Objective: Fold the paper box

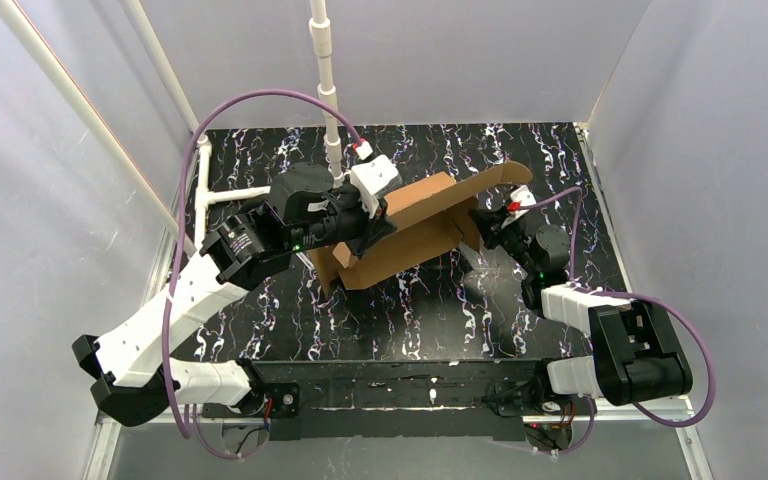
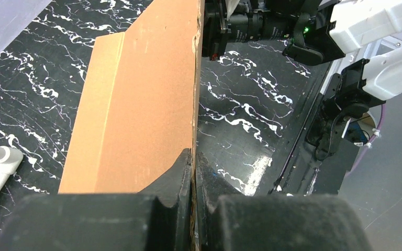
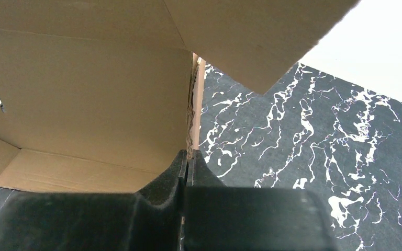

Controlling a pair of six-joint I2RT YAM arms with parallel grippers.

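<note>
The paper box (image 1: 420, 225) sits over the middle of the black marbled worktop (image 1: 410, 320), a little toward 12 o'clock from its centre. It is a partly folded brown cardboard sheet, slanting from its lower end at 8 o'clock up to its far end at 2 o'clock. Its panels stand tilted rather than lying flat. Whether its lower edge touches the worktop cannot be told from the overhead view.

The left claw (image 1: 375, 225) grips the box at its 9 o'clock end. In the left wrist view the left claw (image 2: 193, 162) is pinched narrow on a thin cardboard edge, with the box's broad panel (image 2: 136, 94) running away toward 12 o'clock on the fingers' 9 o'clock side.

The right claw (image 1: 480, 222) meets the box at its 3 o'clock end. In the right wrist view the right claw (image 3: 188, 162) is likewise closed tight on a cardboard edge. The box's inner face (image 3: 84, 94) fills the 9 o'clock half of that view, and a flap (image 3: 251, 36) hangs overhead at 12 o'clock.

A white pipe (image 1: 330, 80) stands at the worktop's 12 o'clock edge, just behind the left arm's wrist.
</note>
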